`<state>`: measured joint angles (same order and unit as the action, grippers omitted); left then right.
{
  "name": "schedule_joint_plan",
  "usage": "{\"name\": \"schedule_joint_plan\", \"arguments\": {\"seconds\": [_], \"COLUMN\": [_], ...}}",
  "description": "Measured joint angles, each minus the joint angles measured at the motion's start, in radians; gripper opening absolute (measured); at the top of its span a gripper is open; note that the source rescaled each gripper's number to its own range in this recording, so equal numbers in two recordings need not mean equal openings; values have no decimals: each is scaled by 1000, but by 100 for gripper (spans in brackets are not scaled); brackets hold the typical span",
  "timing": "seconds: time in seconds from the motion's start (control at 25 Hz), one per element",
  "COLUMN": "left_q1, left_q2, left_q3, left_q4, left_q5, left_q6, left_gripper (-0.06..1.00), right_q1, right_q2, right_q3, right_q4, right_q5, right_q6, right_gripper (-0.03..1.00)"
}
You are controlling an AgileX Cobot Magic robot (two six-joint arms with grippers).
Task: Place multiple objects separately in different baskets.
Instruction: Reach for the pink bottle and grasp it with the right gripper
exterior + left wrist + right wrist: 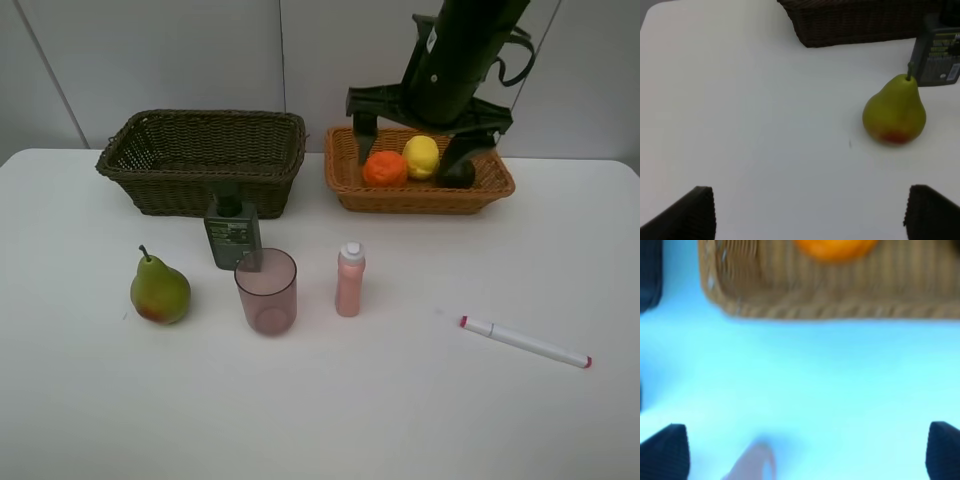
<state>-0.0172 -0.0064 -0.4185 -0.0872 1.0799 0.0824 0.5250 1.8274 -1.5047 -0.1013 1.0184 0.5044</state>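
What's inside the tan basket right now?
Tan basket holds orange, lemon and a dark round fruit, partly covered by the right arm. Its back is partly hidden behind that arm.

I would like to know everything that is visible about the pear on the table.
The pear has smooth yellow-green skin with a red blush near its base and a short dark stem pointing up. It looks whole and stands upright on the white table. In the high view it is left of the pink cup and in front of the dark basket, apart from both. Only the table touches it. The left claw is open, short of it, holding nothing.
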Motion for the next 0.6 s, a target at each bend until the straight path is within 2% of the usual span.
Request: {"name": "schedule_joint_plan", "arguments": {"seconds": [0.32,0.6], "left_q1": [0,0], "left_q2": [0,0], "left_q3": [0,0], "left_q4": [0,0], "left_q5": [0,0], "left_q6": [0,0], "left_gripper": [100,100], "right_q1": [73,109], "right_q2": [0,0], "right_q3": [0,50], "right_q4": [56,94], "right_q5": [80,61], "right_q6": [0,18], "right_gripper": [100,99]}}
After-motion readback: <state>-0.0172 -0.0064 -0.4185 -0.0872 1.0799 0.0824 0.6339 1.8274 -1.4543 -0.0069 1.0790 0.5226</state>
